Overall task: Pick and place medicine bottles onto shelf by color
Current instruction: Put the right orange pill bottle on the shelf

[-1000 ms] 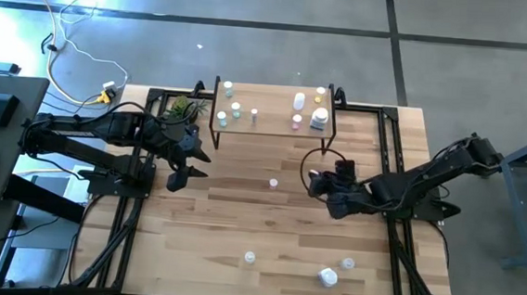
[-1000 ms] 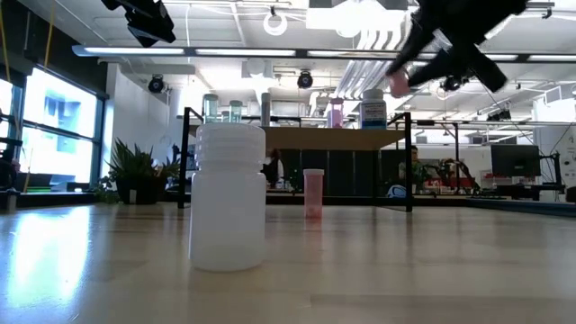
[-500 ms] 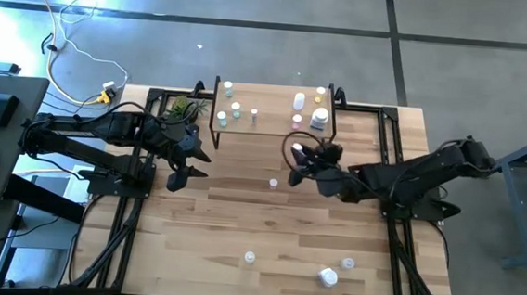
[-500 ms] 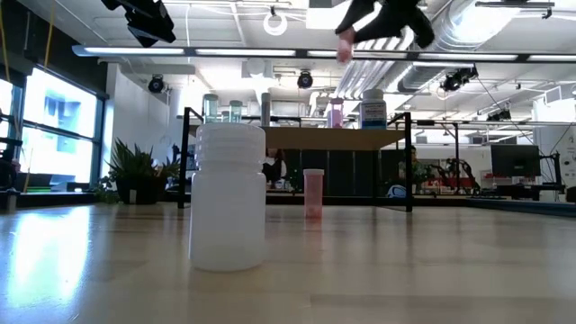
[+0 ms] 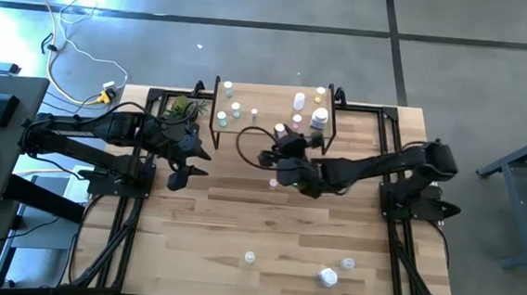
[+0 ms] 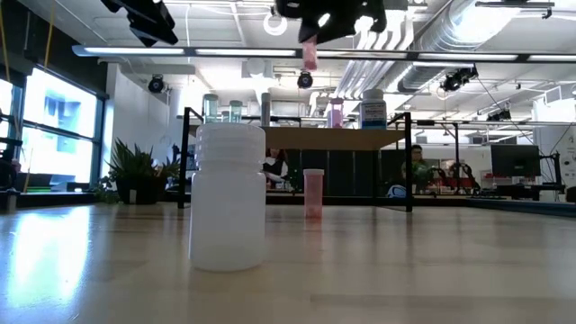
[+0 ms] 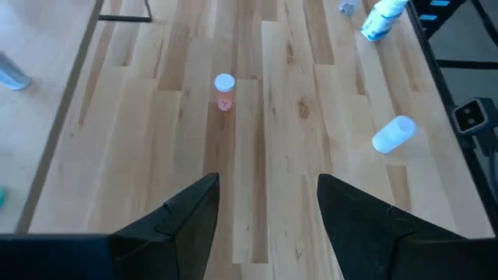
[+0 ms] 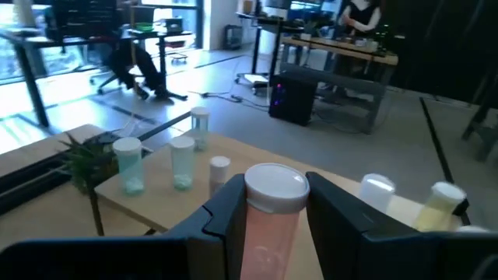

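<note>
- Your right gripper (image 5: 279,141) is clamped on a pink bottle w/ white cap (image 8: 272,210); in the right wrist view you see it upright between the two dark fingers (image 8: 226,206), touching both.
- In the high view the right arm reaches across the table to the shelf (image 5: 270,116), and the gripper is just beside the shelf's front edge, about the middle.
- In the low view the held pink bottle (image 6: 310,54) hangs above the shelf level, well over the tabletop (image 6: 405,270).
- On the shelf, left part: green-tinted bottles (image 8: 183,162) and one small white bottle (image 8: 219,165). Right part: white, pink and yellowish bottles (image 5: 298,101) and one bigger white bottle (image 5: 318,120).
- Second pink bottle (image 7: 224,91) stands upright on the table, in front of the shelf, near the middle.
- Near the table's front edge: big white bottle (image 6: 228,196) upright, very close to the low camera; a small bottle (image 5: 249,256) and another (image 5: 347,262) are close to each other there.
- Your left gripper (image 7: 264,214) hovers over the left side of the table, fingers apart, holding nothing.
- A small green plant (image 5: 183,107) is just beside the shelf's left end.
- A person (image 6: 416,171) sits in the room behind the table.
</note>
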Controlling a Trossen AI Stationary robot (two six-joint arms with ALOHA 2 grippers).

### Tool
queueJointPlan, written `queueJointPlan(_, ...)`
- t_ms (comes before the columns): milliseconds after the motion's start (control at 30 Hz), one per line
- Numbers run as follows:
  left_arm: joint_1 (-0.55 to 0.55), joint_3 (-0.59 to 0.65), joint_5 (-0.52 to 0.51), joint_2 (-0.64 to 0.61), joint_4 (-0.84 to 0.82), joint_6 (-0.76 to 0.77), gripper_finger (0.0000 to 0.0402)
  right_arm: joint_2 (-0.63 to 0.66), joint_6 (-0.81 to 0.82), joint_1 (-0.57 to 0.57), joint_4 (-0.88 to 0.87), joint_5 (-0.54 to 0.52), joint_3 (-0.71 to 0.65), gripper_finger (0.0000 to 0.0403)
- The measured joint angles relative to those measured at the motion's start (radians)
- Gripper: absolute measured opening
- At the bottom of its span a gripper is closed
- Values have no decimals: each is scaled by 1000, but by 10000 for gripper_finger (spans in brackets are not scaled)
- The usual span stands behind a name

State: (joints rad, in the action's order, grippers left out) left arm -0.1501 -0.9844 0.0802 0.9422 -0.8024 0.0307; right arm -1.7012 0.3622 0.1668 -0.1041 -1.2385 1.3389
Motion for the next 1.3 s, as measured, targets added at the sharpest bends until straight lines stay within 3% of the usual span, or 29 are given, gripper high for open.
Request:
queueJointPlan(233,0,0,-6,0,0,-8,209,-122,3,-24,149,-35,17,105)
queueJointPlan(600,0,0,-6,0,0,-8,209,-201,3,-104,290,-32,17,105)
queueJointPlan(1100,0,0,-6,0,-1,3,209,-238,3,-177,296,-14,17,105)
queueJointPlan(1300,0,0,-6,0,-1,3,209,-238,-1,-211,294,85,17,105)
